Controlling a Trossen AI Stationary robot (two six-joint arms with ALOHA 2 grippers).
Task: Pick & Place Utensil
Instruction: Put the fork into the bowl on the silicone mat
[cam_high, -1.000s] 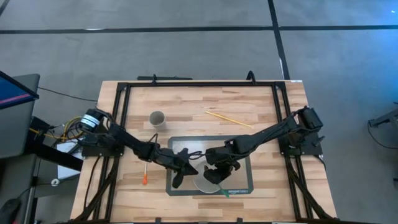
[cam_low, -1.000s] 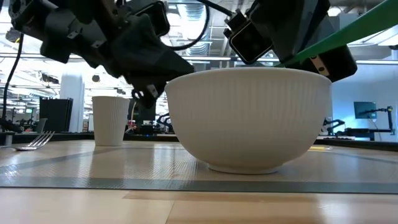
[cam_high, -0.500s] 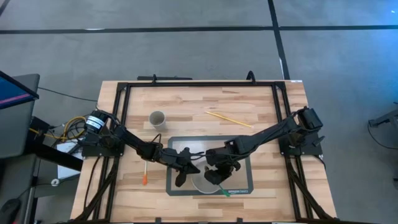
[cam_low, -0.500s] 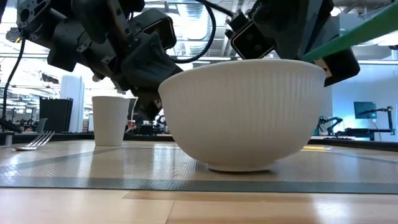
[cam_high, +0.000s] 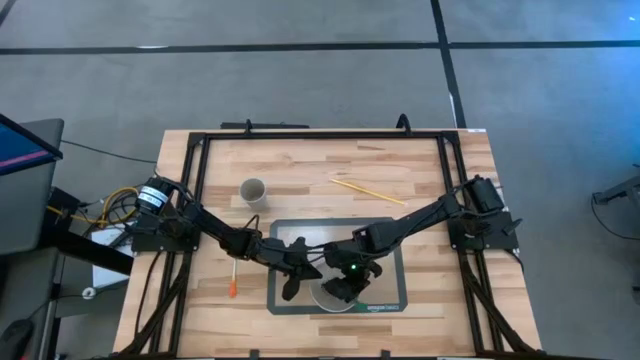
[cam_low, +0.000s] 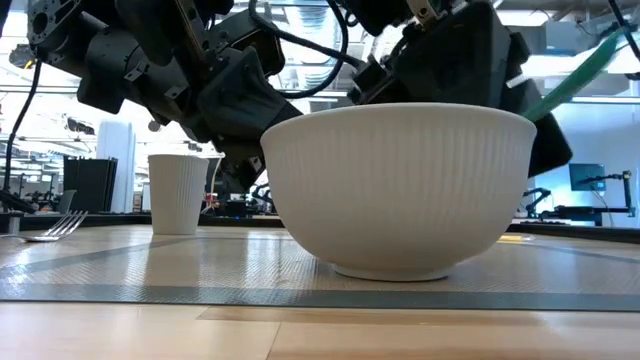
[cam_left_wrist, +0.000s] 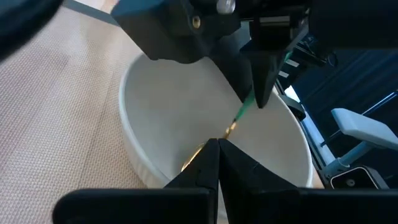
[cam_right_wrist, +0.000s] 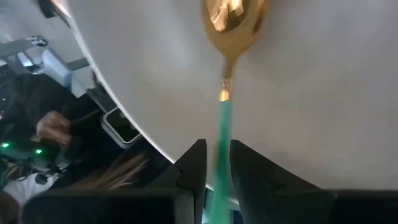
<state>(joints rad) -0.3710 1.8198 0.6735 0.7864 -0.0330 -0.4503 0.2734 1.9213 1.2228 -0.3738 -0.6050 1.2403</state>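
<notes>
Right claw letting go of green-handled spoon, angled down into white bowl.

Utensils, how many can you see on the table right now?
3: a spoon being let go in the bowl by the right gripper, an orange-tipped fork at the table's left, and chopsticks at the back.

Small white print sits on the near edge of the grey rectangular mat, reading "amazon basics"; nothing else legible.
</notes>
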